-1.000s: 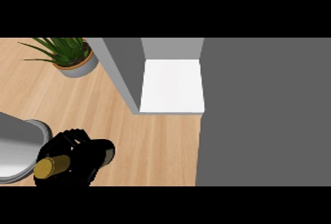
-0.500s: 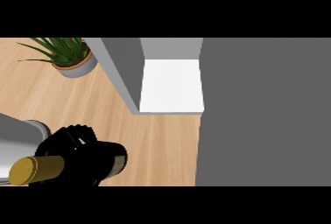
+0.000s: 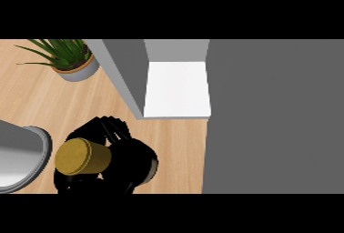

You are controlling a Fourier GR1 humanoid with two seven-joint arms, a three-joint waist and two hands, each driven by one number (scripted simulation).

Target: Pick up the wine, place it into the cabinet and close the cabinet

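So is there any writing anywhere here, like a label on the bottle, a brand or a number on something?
None: no text can be read in this view.
The wine bottle, held in the left hand, is seen from above and shows a plain gold top, part of its dark body and the edge of a pale label.
The plant pot and the cabinet carry no marks.

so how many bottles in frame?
1. The bottle is at lower left, above the counter, with the hand's fingers curled round it. The cabinet's inside is only partly visible, so more could be hidden there.
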